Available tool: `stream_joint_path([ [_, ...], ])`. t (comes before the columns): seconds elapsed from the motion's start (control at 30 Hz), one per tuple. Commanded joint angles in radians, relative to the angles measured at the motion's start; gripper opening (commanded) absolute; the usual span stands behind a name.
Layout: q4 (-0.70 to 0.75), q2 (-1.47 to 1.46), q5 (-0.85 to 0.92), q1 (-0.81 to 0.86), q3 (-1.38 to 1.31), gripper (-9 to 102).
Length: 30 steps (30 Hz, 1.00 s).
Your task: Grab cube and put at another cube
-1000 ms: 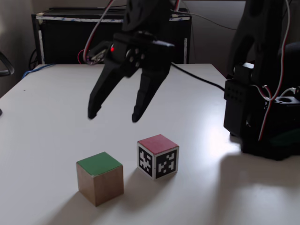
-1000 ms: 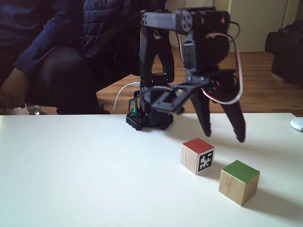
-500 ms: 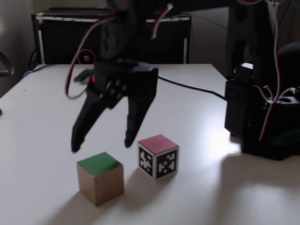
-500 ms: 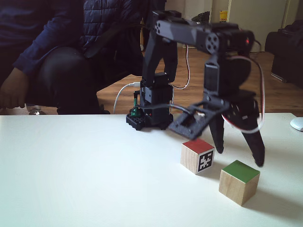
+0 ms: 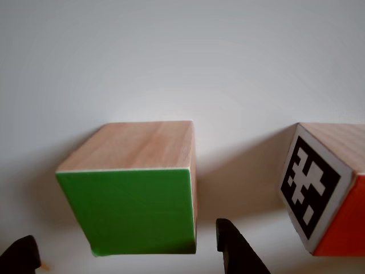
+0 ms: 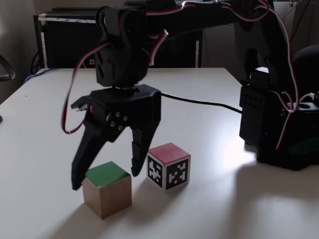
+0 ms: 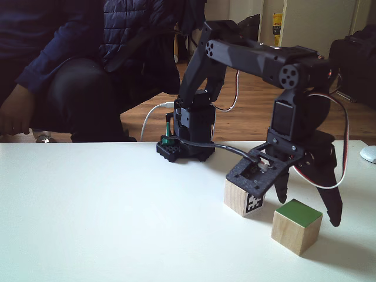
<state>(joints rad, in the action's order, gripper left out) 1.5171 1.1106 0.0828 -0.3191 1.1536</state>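
The cube [image 6: 106,191], wood with a green top, rests on the white table [image 6: 45,124], near its front. It fills the left half of the other view [image 5: 137,194] and sits at the right in a fixed view [image 7: 296,226]. My gripper [image 6: 105,179] is open and straddles it, one finger [image 6: 82,164] on each side, tips just below its top edge and apart from the wood. Both black tips frame the cube [image 5: 128,254] in the other view. Another cube [image 6: 168,166], red-topped with black-and-white marker faces, stands close beside it [image 5: 331,194], partly behind the gripper [image 7: 308,210] in a fixed view [image 7: 242,201].
The arm's black base [image 6: 279,124] stands at the right of the table, with a black cable [image 6: 199,102] running across the top. A black cabinet [image 6: 65,40] lies behind. A seated person [image 7: 70,70] is beyond the far edge, and a white mouse [image 7: 369,154] lies at the right.
The open gripper came down and forward, and its fingers now flank the green-topped cube. Neither cube has moved.
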Motion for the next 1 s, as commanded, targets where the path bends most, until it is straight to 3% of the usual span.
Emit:
stream_joint_path([
  [0.0, 0.012, -0.011, -0.009, -0.008, -0.060, 45],
  [0.97, 0.020, -0.095, 0.048, 0.069, -0.117, 39],
])
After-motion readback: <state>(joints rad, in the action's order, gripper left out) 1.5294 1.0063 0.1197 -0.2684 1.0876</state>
